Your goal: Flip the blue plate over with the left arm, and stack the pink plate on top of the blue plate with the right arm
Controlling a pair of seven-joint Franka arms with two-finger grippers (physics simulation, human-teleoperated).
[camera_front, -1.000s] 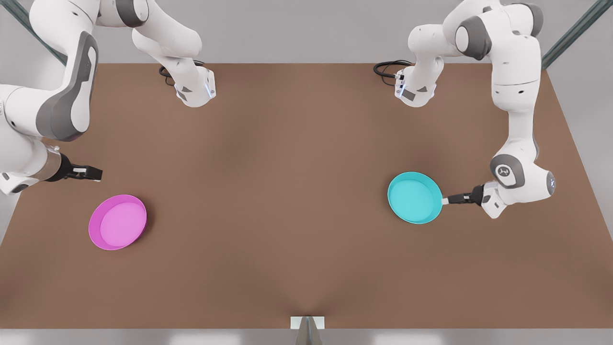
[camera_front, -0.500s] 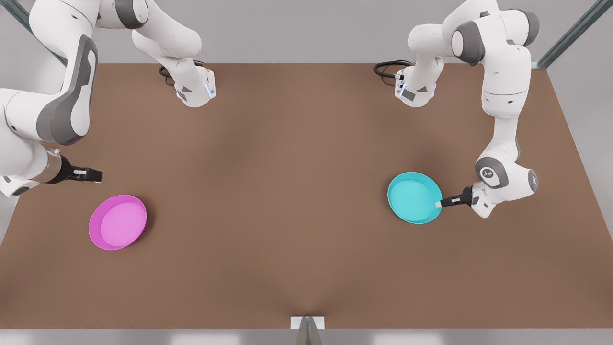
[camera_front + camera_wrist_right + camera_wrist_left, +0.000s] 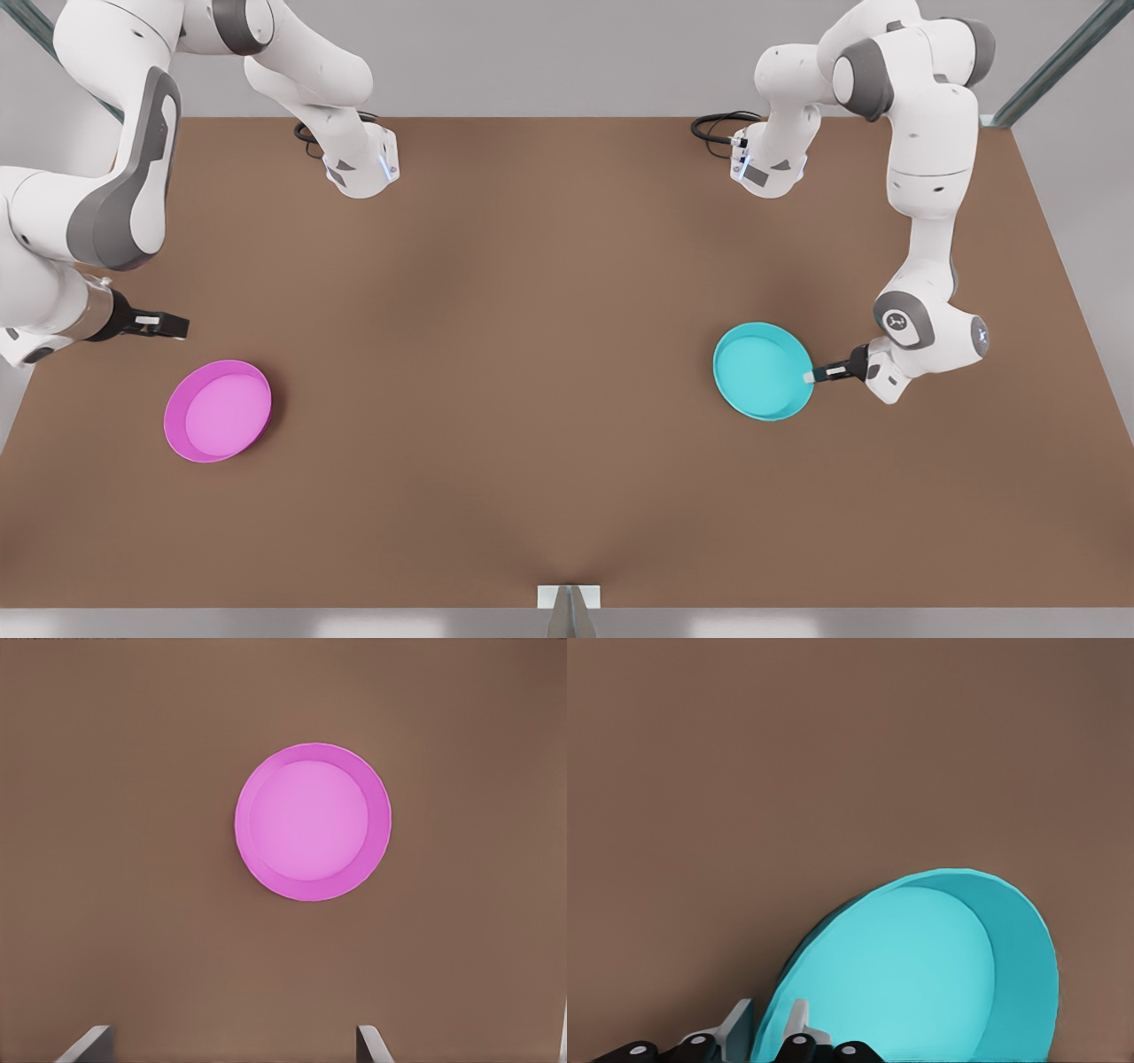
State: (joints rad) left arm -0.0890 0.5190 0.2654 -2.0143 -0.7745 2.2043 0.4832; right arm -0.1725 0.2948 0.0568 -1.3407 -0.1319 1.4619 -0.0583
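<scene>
The blue plate (image 3: 760, 370) sits on the front view's right side of the brown table, open side up. My left gripper (image 3: 808, 377) reaches it low from the right and is shut on its rim. In the left wrist view its fingers (image 3: 799, 1020) straddle the wall of the blue plate (image 3: 921, 983), one inside and one outside. The pink plate (image 3: 217, 410) lies open side up at the front view's left. My right gripper (image 3: 177, 326) waits open above and behind it. In the right wrist view the pink plate (image 3: 312, 821) lies ahead of the spread fingers (image 3: 372, 1041).
Both arm bases (image 3: 359, 164) (image 3: 766, 168) stand at the table's back edge with black cables (image 3: 713, 128) beside them. A small white bracket (image 3: 569, 595) sits at the middle of the front edge. Bare brown table (image 3: 514, 354) separates the two plates.
The left gripper slid in from the right and shut on the blue plate's rim, and the plate shifted slightly toward the front view's left. The right arm hardly moved.
</scene>
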